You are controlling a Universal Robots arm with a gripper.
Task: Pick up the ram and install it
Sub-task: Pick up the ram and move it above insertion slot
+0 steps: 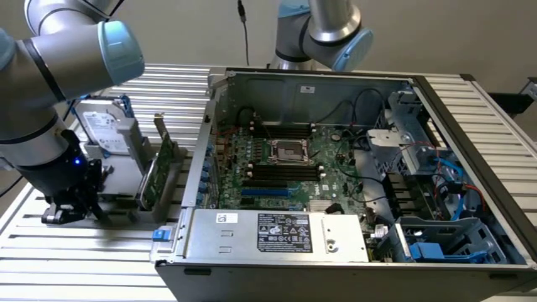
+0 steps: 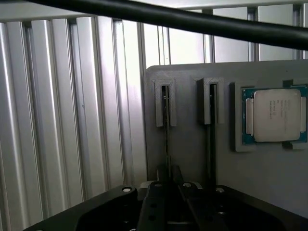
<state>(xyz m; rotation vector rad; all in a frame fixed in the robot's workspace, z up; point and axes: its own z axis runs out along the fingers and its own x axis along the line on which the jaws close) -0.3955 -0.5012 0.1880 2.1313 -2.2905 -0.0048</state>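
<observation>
The ram (image 2: 166, 130) stands edge-on in a slot of a grey holder (image 2: 187, 149), seen as a thin dark-green strip. My gripper (image 2: 169, 177) sits low over it, with its black fingers pinched against the stick's two faces. In the exterior view the gripper (image 1: 71, 211) is down at this holder (image 1: 126, 211) on the table, at the exterior view's left of the open computer case (image 1: 336, 82). The motherboard's black memory slots (image 1: 285, 168) lie inside the case beside the processor socket (image 1: 290, 150).
A second thin stick (image 2: 211, 120) stands in the neighbouring slot. A silver processor chip (image 2: 273, 115) rests in a recess of the holder. A tall green expansion card (image 1: 161, 168) and a hard drive (image 1: 105, 131) stand upright nearby. A black cable (image 2: 192, 21) crosses overhead. The table is ribbed aluminium.
</observation>
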